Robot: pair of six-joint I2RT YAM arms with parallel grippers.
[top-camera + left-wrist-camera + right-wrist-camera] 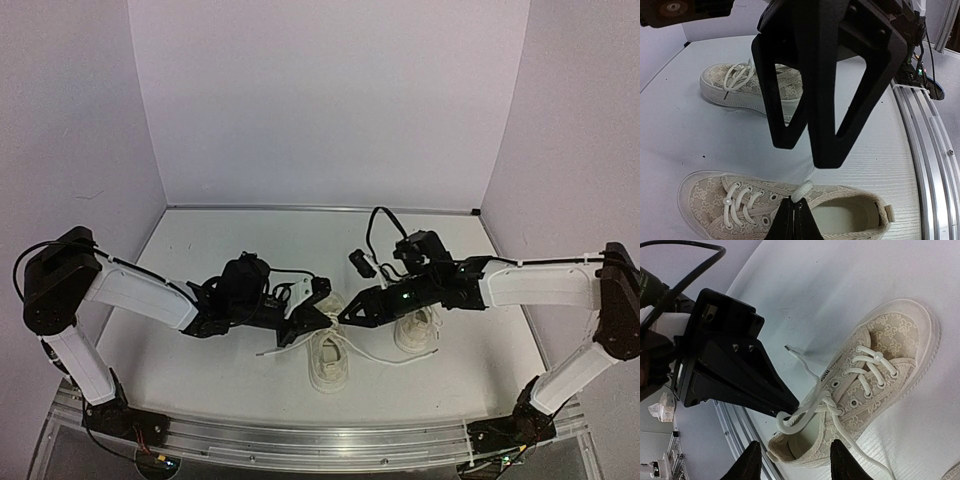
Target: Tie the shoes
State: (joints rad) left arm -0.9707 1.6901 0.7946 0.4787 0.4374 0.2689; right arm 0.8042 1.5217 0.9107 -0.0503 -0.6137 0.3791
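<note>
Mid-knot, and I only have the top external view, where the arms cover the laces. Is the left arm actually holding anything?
Observer: Yes. The left wrist view shows the left fingers shut on a white lace loop at the throat of the near cream lace-patterned low-top sneaker.
Operator: And the right side?
Observer: The right wrist view shows the right fingers apart, with that loop just beyond their tips and not pinched.
Operator: Is any knot started?
Observer: The same view shows a lace twist at the top eyelets, where the two strands look crossed once, just below the loop.
</note>
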